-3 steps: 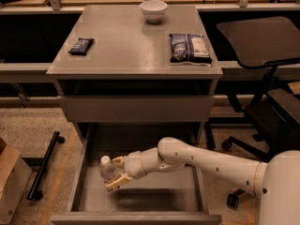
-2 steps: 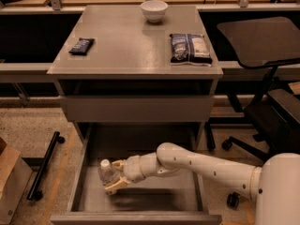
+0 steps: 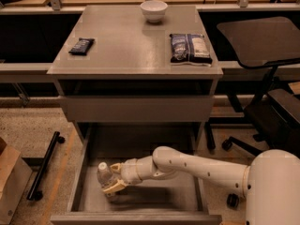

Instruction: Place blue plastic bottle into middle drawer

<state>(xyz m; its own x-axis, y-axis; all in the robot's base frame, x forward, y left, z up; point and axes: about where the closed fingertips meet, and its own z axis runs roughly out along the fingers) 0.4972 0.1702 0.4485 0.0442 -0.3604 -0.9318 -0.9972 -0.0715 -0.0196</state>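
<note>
In the lower left of the frame the gripper (image 3: 114,185) reaches into the open middle drawer (image 3: 150,201), its jaws opening around the lower body of the blue plastic bottle (image 3: 103,174). The bottle stands upright with its white cap up, close to the drawer's left wall. Whether its base already touches the floor cannot be told. The main risk is a topple. The bottle is light and narrow, so if the jaws open further while it hangs above the floor or leans, it may fall and roll across the flat bottom. A finger that drags on the label as the gripper pulls away could knock it over just as easily. The left wall is near, so a sideways drift could press the bottle against it and twist it between the jaws. Compared with the earlier frames, gripper and bottle sit slightly lower in the drawer and a little nearer its front edge, while the arm is bent much the same. The white bowl (image 3: 153,10), the snack bag (image 3: 189,48) and the dark bar (image 3: 81,46) on the cabinet top are unchanged.
</note>
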